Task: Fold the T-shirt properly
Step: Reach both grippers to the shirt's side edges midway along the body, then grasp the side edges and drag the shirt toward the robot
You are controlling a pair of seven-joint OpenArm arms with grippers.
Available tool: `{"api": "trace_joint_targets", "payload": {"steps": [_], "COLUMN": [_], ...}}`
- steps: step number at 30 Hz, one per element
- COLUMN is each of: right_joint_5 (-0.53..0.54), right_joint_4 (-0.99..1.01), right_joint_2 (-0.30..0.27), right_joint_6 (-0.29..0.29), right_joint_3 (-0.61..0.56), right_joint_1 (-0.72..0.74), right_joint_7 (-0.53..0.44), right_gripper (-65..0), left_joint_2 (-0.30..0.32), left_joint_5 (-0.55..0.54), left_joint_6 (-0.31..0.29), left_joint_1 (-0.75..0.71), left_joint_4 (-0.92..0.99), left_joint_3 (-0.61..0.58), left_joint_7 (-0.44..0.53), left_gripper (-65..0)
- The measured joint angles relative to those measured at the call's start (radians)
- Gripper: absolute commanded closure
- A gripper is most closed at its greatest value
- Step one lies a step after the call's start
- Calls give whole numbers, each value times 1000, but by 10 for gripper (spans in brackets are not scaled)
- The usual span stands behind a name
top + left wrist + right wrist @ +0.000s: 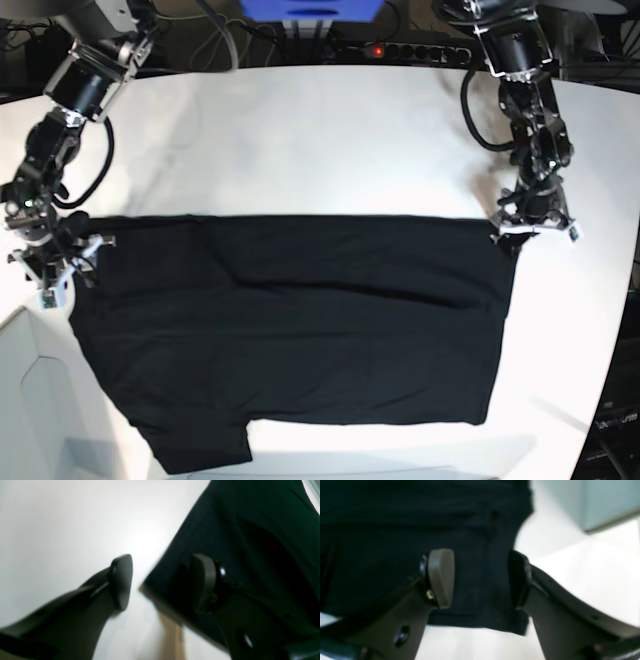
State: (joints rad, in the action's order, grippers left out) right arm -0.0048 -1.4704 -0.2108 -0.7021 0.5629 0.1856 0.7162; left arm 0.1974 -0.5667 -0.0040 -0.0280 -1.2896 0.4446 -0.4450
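Cloth, matte black and softly creased: T-shirt (300, 320) spread flat on smooth white table (330, 140), folded along a straight top edge, one short sleeve jutting at the near left corner. Plain side up, print unseen. Left gripper (533, 226) at the top right corner, dark rounded pads wide apart, holding nothing. Right gripper (52, 262) at the top left corner, jaws likewise wide, cloth between the pads unpinched.

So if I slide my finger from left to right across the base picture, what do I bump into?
The right gripper with its fingers apart → the T-shirt spread flat and black on the white table → the left gripper at the shirt's far corner.
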Motion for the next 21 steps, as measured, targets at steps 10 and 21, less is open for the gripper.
{"api": "trace_joint_targets", "payload": {"steps": [10,21], "right_joint_5": [8,-3], "right_joint_4": [2,177], "right_joint_2": [-43,-63], "right_joint_6": [0,0], "right_joint_3": [102,104], "right_joint_1": [-41,-71], "right_joint_7": [-11,-68], "right_gripper": [-355,-355], "left_joint_2": [-7,-6], "left_joint_5": [-8,-11], "left_joint_6": [0,0], "left_joint_1": [3,1], "left_joint_4": [6,6], "left_joint_3": [-56,-52], "left_joint_7": [-11,-14], "left_gripper": [-11,-1]}}
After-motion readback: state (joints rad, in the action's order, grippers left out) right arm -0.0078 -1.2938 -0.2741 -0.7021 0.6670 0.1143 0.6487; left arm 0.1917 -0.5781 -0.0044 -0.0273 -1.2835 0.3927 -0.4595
